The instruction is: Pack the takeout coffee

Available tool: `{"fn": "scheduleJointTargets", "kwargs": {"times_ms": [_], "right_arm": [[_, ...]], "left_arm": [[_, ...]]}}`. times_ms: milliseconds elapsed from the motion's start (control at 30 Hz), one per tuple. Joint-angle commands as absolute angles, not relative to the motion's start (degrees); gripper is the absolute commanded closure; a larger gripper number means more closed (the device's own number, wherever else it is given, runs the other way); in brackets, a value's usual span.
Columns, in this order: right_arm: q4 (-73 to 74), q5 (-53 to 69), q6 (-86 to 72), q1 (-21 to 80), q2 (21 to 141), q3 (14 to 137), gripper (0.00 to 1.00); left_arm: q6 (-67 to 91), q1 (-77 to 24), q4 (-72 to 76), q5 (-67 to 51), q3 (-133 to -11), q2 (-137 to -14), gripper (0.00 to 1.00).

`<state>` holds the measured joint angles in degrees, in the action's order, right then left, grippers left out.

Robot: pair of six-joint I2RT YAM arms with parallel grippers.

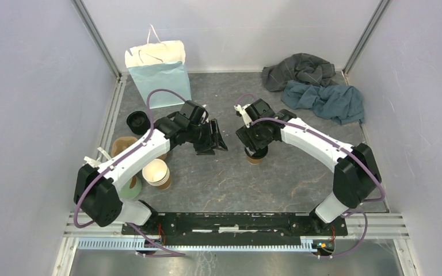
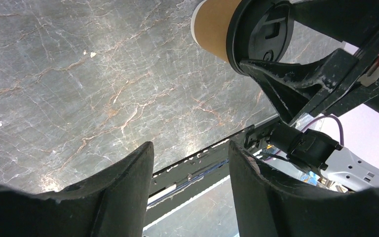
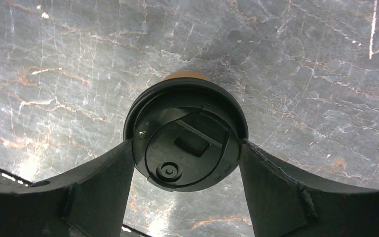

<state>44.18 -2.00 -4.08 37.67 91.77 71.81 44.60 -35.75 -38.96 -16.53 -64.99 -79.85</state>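
Observation:
The takeout coffee (image 1: 256,157), a brown paper cup with a black lid, stands upright near the table's middle. My right gripper (image 1: 256,148) comes down over it. In the right wrist view its two fingers (image 3: 111,173) press the lid (image 3: 177,123) from both sides. The left wrist view shows the brown cup wall (image 2: 212,27) and lid held by a right finger. My left gripper (image 1: 217,141) is open and empty, a short way left of the cup. Through its gap (image 2: 190,148) I see only the table's edge.
A light blue paper bag (image 1: 158,75) stands at the back left. Grey and teal cloths (image 1: 316,86) lie at the back right. On the left are a stack of black lids (image 1: 138,122), a stack of lidless cups (image 1: 156,172) and a pale green cup (image 1: 128,188).

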Motion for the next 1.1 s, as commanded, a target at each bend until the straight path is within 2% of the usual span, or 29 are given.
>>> {"fn": "scheduleJointTargets", "kwargs": {"times_ms": [0,133,400,567,667,767,900,1067], "right_arm": [[42.0,-9.0,-5.8,37.7,90.1,69.7,0.2],[40.9,-14.9,-7.4,35.6,89.2,67.8,0.2],[35.8,-17.0,-10.1,12.8,84.7,59.7,0.19],[34.8,-17.1,-9.9,4.8,83.9,58.3,0.17],[34.6,-14.6,-10.0,3.2,83.5,58.4,0.15],[34.6,-14.6,-10.2,3.0,81.9,58.9,0.11],[35.9,-14.5,-10.0,3.0,80.6,60.6,0.03],[36.3,-13.0,-9.3,3.1,79.4,61.7,0.02]], "left_arm": [[42.4,-35.6,-39.3,-15.8,-64.5,-77.8,0.36],[42.2,-35.6,-39.7,-16.2,-64.2,-77.4,0.36],[41.3,-35.6,-42.4,-16.0,-64.0,-75.2,0.36],[41.6,-35.6,-43.0,-16.0,-63.8,-73.6,0.35],[41.7,-35.6,-43.3,-16.1,-64.2,-73.2,0.35],[41.4,-35.6,-43.7,-16.0,-64.7,-73.0,0.3],[41.1,-35.6,-44.4,-15.3,-65.1,-73.2,0.28],[40.8,-35.6,-44.3,-15.4,-65.9,-74.2,0.28]]}}
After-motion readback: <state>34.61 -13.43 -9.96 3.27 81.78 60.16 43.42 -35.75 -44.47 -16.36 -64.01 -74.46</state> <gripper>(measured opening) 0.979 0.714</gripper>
